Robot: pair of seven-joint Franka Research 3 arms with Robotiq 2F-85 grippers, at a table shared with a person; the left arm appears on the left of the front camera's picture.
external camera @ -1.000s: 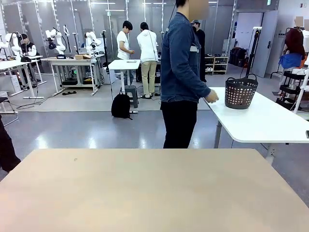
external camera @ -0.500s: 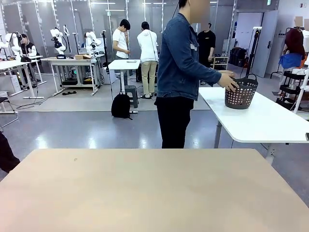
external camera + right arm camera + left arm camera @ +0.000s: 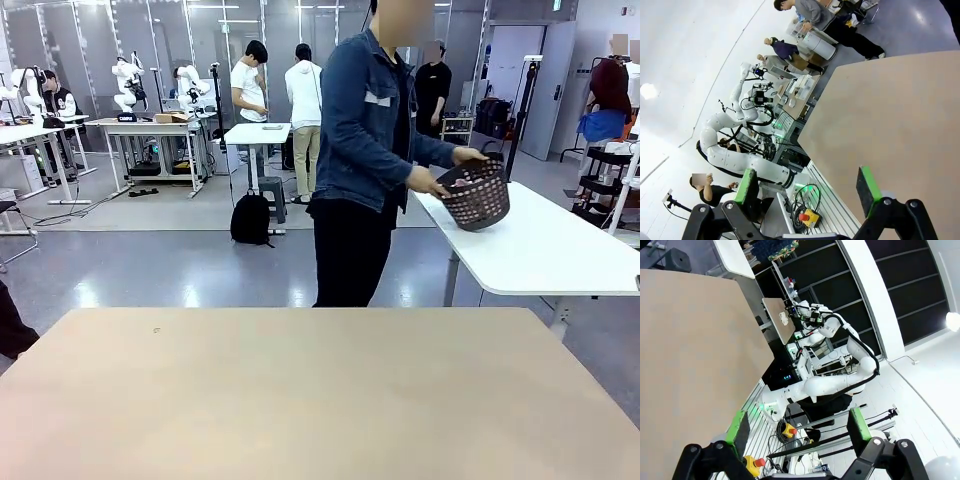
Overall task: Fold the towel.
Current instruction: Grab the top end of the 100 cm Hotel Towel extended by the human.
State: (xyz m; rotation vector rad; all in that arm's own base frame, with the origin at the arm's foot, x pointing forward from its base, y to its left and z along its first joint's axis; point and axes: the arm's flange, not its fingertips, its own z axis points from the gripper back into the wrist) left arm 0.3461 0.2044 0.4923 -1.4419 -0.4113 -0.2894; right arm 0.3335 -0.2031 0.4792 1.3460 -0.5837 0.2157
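Person [image 3: 365, 150] in denim jacket clutches tilted dark basket [image 3: 478, 195] above white side table [image 3: 560, 250]. Pinkish patch shows through basket holes, seemingly towel [image 3: 472, 207], too small to confirm. Left gripper [image 3: 798, 432] and right gripper [image 3: 807, 192] hang with jaws spread wide, empty, by beige table [image 3: 320, 400] edge.

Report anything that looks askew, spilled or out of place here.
Only the dark basket stands out: the person's hands hold it steeply tilted over the white side table, not upright. Nothing looks spilled or damaged.
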